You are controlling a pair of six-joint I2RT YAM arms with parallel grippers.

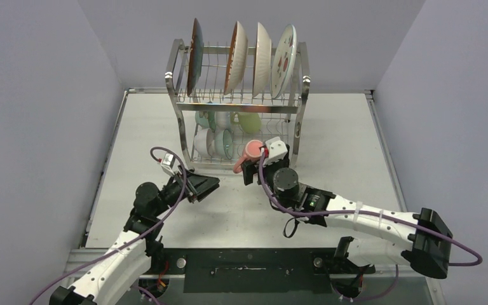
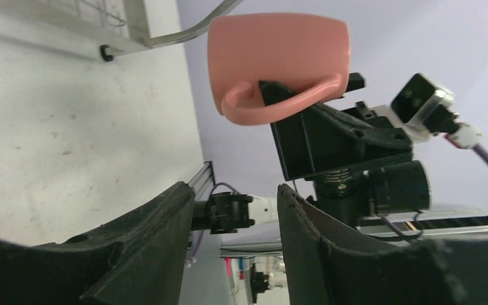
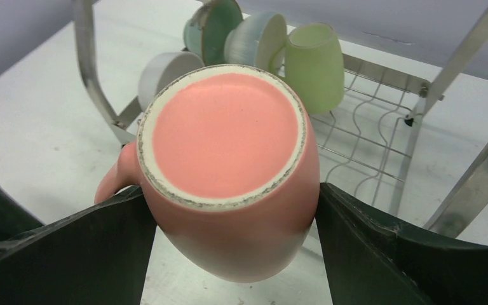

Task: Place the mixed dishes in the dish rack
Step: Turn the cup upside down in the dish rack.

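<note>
The pink mug (image 3: 225, 136), clamped across its body in the right gripper (image 3: 232, 222) just before the dish rack's (image 1: 241, 109) lower tier, should likely ease in beside the green mug (image 3: 314, 67), handle clear of wires; the left gripper (image 2: 234, 190) hangs half-open, empty.

The shiny steel dish rack (image 1: 241, 109) has two shelves and stands on the counter. Four round plates (image 1: 262, 58) stand on their edges in the top shelf, one with red strawberries (image 1: 284, 60). Small mint-green and white bowls (image 1: 213, 136) lie on their sides in the bottom shelf, next to the green mug (image 3: 314, 67). The pink mug (image 3: 229, 165) is tipped over, its bottom facing away from the rack. The right end effector (image 3: 232, 210) holds it just in front of the bottom shelf.
</note>
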